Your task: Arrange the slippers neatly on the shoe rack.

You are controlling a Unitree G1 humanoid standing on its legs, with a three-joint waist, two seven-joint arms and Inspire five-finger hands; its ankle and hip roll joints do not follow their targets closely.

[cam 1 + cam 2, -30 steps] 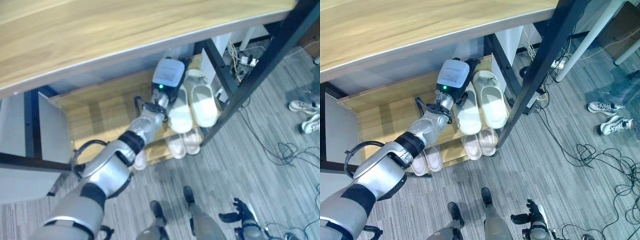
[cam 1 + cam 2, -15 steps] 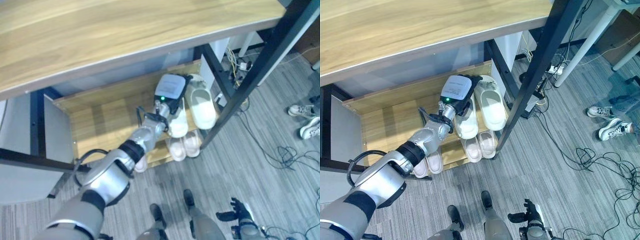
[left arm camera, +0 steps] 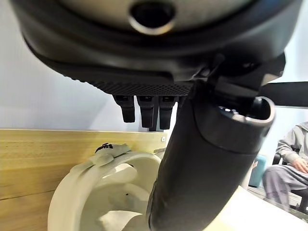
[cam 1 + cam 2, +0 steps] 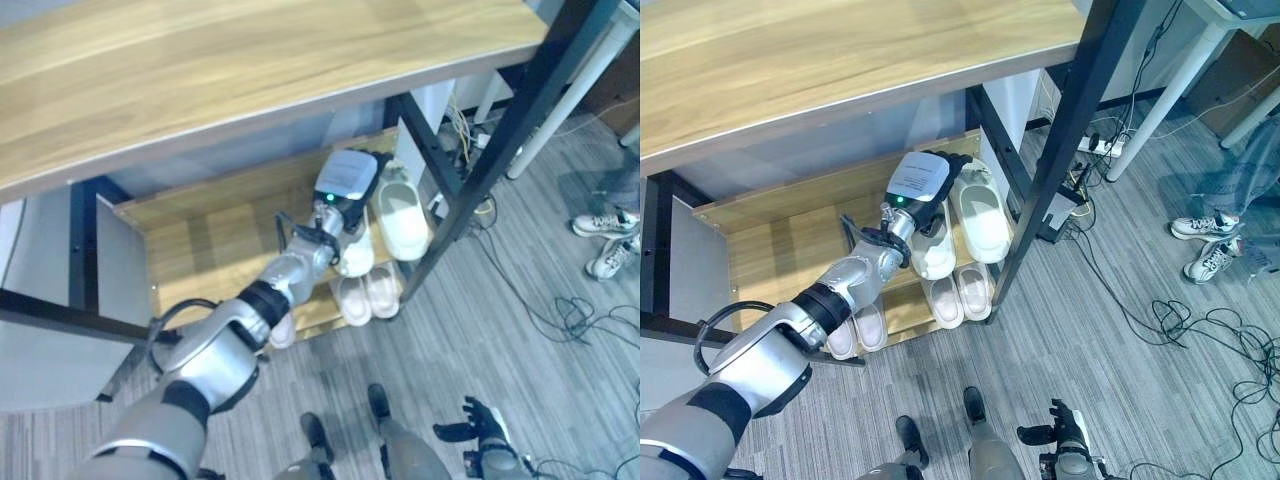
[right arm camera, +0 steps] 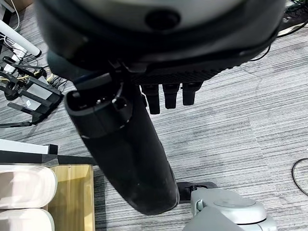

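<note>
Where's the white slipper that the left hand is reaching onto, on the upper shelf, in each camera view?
Left eye view: white slipper, centre, left of its pair.
Right eye view: centre.
Left wrist view: just past the left hand, opening showing.
Right wrist view: pale slippers by a board; cannot tell if it is one.
Shared landmark: wooden shelf.

The shoe rack [image 4: 770, 235] has pale, matt wood-grain shelves on a black metal frame. The slippers [image 4: 985, 215] look like smooth, matt cream foam or rubber. The floor [image 4: 1120, 380] is grey, streaked, rough-looking carpet.
</note>
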